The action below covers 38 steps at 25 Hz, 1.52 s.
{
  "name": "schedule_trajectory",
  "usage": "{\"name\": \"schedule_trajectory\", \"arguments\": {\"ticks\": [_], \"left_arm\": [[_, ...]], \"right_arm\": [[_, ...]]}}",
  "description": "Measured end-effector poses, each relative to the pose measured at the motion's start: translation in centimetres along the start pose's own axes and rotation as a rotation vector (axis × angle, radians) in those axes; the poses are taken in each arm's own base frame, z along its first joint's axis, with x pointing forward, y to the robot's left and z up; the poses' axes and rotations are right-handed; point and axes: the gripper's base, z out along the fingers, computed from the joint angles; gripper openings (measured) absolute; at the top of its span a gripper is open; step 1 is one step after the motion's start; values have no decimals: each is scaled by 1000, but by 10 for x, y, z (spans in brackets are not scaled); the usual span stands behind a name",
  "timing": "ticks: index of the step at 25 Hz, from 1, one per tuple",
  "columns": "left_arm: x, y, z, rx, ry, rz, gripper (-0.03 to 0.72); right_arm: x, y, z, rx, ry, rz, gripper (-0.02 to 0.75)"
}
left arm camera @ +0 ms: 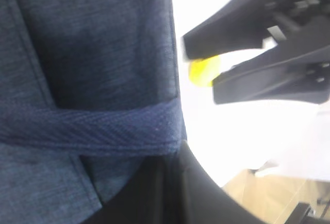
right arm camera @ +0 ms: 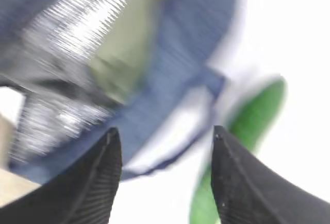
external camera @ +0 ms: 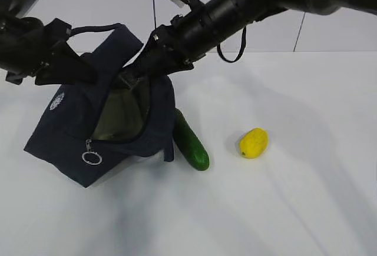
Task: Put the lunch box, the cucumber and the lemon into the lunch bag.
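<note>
The navy lunch bag (external camera: 70, 126) lies tilted at the left with its mouth gaping; it fills about the left half of the left wrist view (left arm camera: 87, 54). A pale green surface inside it (external camera: 121, 115) looks like the lunch box lid, also in the right wrist view (right arm camera: 129, 33). My left gripper (external camera: 70, 65) is shut on the bag's top fabric (left arm camera: 172, 154) and holds it up. My right gripper (external camera: 126, 79) is open and empty at the bag's mouth (right arm camera: 165, 136). The cucumber (external camera: 189, 140) lies against the bag's right side (right arm camera: 252, 121). The lemon (external camera: 254, 143) lies further right on the table (left arm camera: 203, 72).
The white table (external camera: 294, 197) stretches to the right and front. The bag's silver ring pull (external camera: 92, 158) hangs at the front of the bag. A black cable loop (external camera: 232, 50) hangs under the right arm.
</note>
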Motion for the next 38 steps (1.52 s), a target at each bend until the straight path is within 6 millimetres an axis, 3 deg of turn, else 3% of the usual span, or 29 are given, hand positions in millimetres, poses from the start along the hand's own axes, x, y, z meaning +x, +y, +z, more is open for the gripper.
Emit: {"name": "schedule_trajectory", "arguments": {"ticks": [4,15,24,29,38], "left_arm": [[-5,11,-11,1,-38,-49,-8],[-7,31,-25,-60,-38,-55,-8],[-4,36,-27,-100,-13,-22,-8],[-4,36,-28,-105,-11,-16,-8],[-4,35,-28,-107,-11,-13,-8]], "right_arm": [[-6,-3,-14,165,77,-17,414],[7,-23,-21,399,218,44,415],[27,-56,8,397,297,120,428],[34,-64,19,366,306,152,505],[40,-71,30,334,313,186,520]]}}
